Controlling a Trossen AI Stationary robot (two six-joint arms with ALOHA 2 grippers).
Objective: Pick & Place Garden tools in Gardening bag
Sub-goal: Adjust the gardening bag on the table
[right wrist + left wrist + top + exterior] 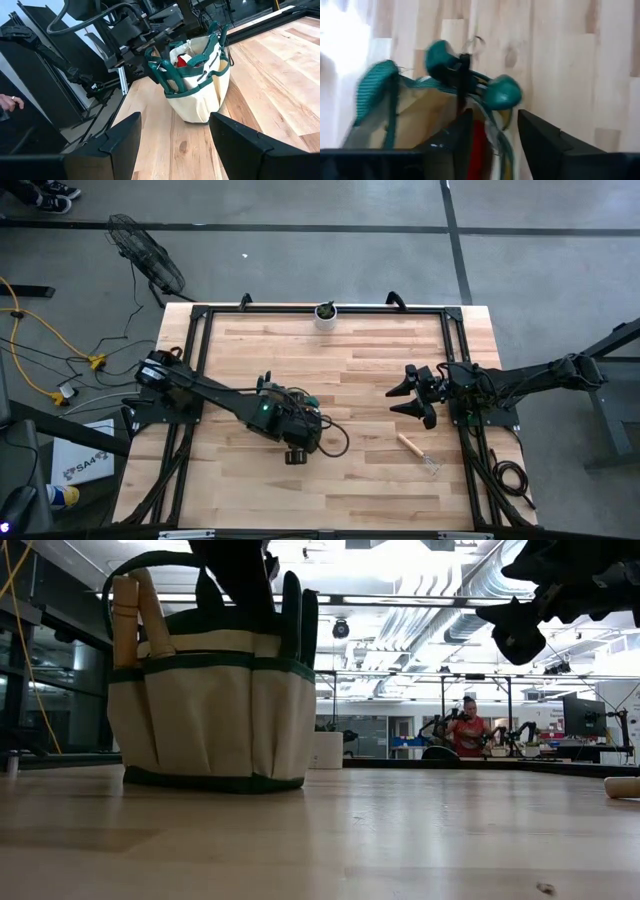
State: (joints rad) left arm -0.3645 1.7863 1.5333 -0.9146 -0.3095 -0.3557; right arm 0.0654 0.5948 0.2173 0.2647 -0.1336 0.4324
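- The gardening bag (200,80) stands upright on the worktop (380,370), on the left-arm side of the middle. Wooden handles (135,605) stick up from one side pocket, and something red (182,61) shows inside.
- One garden tool, a wooden-handled hand rake (417,453), lies flat on the worktop on the right-arm side, well apart from the bag.
- The left gripper (150,42) hangs directly over the bag's mouth, amid the green-handled shears (492,90) at the rim. Its fingers stand apart in the left wrist view, but I cannot tell whether they hold anything.
- The step in hand looks like a grasp at the bag. To do it well, the left gripper should close only once what it is to grip is well between its fingers.
- It should then lift straight up; the green carry handles (165,75) arch close to its fingers and could snag, tipping the bag.
- The right gripper (412,396) hovers above the worktop with fingers spread and empty, near the hand rake but not over it.
- For the hand rake, a pinch across the wooden handle would likely serve best, since the tines are thin and spread.
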